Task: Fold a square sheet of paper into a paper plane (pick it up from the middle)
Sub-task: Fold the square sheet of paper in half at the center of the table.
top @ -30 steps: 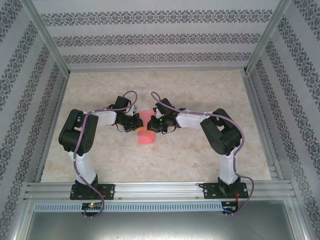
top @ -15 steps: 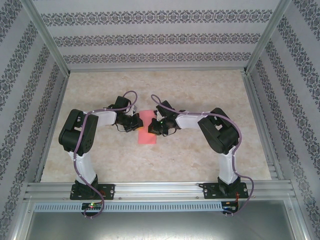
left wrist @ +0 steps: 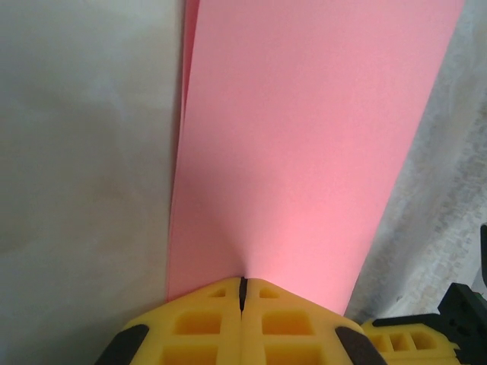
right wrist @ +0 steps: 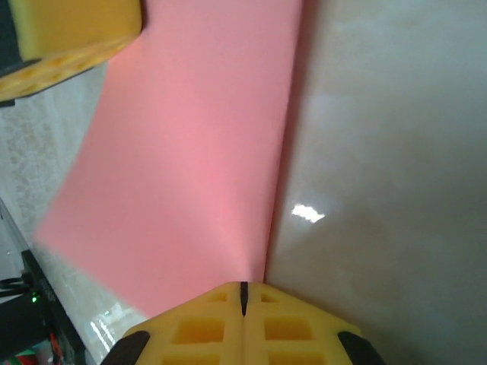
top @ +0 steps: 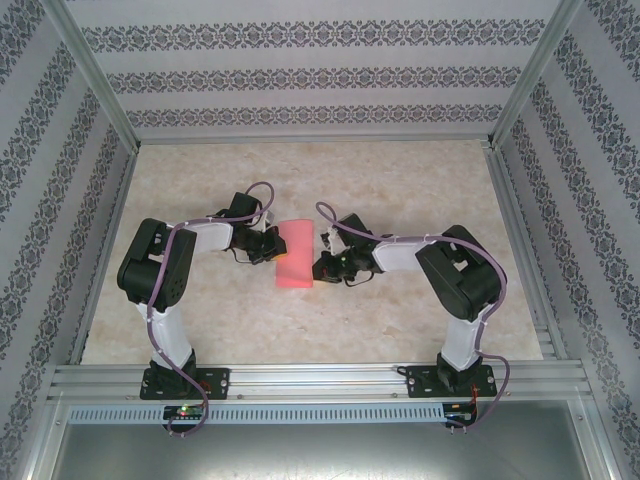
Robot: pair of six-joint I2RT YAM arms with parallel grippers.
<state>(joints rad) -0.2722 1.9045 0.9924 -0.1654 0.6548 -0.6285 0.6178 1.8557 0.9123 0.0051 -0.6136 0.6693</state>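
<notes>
- The right tool (top: 322, 266) has been drawn off the top of the square sheet of paper (top: 295, 256) to its right edge. Its jaws are closed, and a pinch cannot be confirmed.
- The left tool (top: 272, 246) is closed on the opposite edge.
- The sheet now lies doubled and flatter mid-table (top: 400, 180), so the first fold is judged made.

I can make out no readable text, label, brand or number from here. The square sheet of paper (top: 295, 254) is plain pink, and the walls (top: 300, 75) around it carry only ornamental patterned bands, not lettering.
</notes>
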